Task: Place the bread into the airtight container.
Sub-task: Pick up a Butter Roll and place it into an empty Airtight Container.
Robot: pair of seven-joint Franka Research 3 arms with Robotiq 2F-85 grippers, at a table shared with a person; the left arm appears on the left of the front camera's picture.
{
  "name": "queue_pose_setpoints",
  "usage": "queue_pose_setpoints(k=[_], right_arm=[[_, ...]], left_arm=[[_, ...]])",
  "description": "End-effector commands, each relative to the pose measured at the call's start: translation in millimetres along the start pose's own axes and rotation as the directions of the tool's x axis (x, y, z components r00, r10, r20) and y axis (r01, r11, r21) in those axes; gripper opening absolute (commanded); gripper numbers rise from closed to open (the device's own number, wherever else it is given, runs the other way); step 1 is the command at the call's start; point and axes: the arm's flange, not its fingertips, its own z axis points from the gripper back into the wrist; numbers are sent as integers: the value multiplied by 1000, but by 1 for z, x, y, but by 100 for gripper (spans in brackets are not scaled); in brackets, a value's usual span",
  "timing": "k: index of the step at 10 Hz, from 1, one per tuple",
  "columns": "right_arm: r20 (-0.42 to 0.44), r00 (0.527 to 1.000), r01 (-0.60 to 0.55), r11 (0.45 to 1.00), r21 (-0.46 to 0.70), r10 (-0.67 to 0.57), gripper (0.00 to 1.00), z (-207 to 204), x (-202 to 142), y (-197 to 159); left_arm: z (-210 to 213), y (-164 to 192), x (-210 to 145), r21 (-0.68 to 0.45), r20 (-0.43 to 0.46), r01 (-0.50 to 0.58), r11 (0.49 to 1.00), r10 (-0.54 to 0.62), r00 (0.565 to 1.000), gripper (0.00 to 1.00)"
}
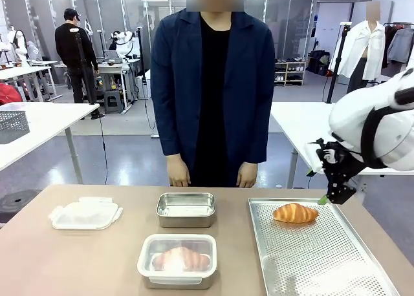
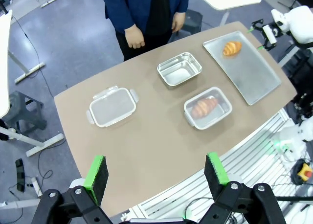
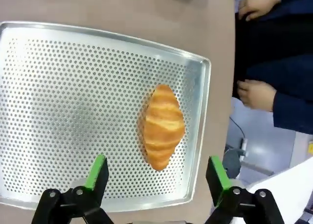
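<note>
Right gripper (image 3: 157, 169) is hovering wide open and empty above the croissant (image 3: 164, 127), which is lying on the perforated tray (image 3: 58, 87). You are handling something likely light, flaky and crushable; be closing gently across its thick middle.

No legible text or labels

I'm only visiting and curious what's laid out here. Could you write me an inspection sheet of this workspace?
Surface: brown table.
Job's things: croissant on perforated tray; empty steel container, open; loose lid at left.
Clutter: lidded container holding second croissant.
Grippers: left gripper open, high above table; right gripper open, above tray by croissant.
Cables: black cable on floor beyond table.
Surroundings: person standing at far side; white tables behind.
</note>
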Motion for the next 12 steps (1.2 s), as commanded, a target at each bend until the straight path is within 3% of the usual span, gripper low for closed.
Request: queue_pose_setpoints(k=[1, 6, 9, 12], right_arm=[[3, 1000, -31, 999, -12, 31, 100, 10, 0, -1], [3, 1000, -11, 1000, -15, 11, 100, 9, 1, -2], [-116, 992, 46, 999, 19, -43, 100, -26, 8, -18], [-143, 988, 69, 996, 58, -60, 100, -57, 6, -33]], left_arm=[[0, 0, 0, -5, -1, 14, 1000, -14, 1000, 100], [0, 0, 0, -5, -1, 14, 1000, -14, 1000, 100], [0, 0, 0, -5, -1, 14, 1000, -14, 1000, 100], [0, 0, 0, -5, -1, 14, 1000, -14, 1000, 100]])
